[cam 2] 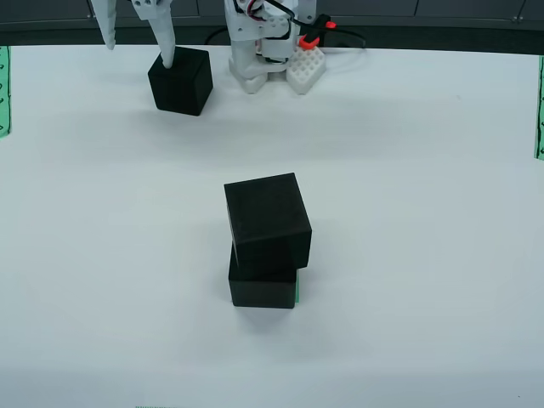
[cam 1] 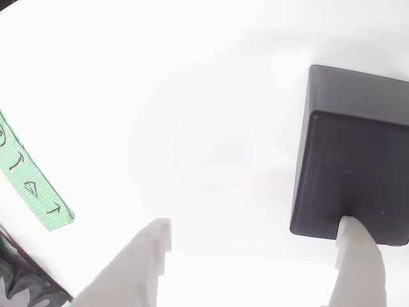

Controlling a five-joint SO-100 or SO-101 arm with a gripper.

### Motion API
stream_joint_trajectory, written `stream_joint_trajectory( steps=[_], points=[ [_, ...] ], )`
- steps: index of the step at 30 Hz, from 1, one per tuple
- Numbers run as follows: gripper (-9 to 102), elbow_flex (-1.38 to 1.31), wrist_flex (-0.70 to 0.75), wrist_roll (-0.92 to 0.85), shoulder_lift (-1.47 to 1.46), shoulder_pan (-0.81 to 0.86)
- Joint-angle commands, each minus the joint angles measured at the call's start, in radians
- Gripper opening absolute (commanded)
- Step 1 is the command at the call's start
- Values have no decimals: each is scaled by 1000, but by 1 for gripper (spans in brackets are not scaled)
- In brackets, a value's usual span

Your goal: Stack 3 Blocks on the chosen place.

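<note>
The view from the front: white table [cam 2: 425, 255], jaws apart beside a black block [cam 2: 179, 80].

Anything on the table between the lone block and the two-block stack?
No. In the front view, only bare white table separates the lone block from the stack.

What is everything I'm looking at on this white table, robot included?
Blocks: three, black. Two are stacked mid-table, the top block twisted and overhanging the bottom block; the third block sits at the far left by the gripper.
Green square patch: one, mostly hidden under the stack.
Green strips with black symbols: one at the left edge, one at the right edge.
Table: one, white.
Robot base: one, white with a red part, far edge.
Gripper: one, white, open, one finger touching the third block.
</note>
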Motion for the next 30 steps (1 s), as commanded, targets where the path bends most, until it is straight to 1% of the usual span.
stream_joint_trajectory(
  steps=[1, 5, 14, 30],
  points=[
    [30, -66, 117, 6, -29, 6],
    [30, -110, 235, 6, -12, -11],
    [30, -123, 236, 8, -25, -14],
    [31, 2, 229, 18, -31, -80]
  ],
)
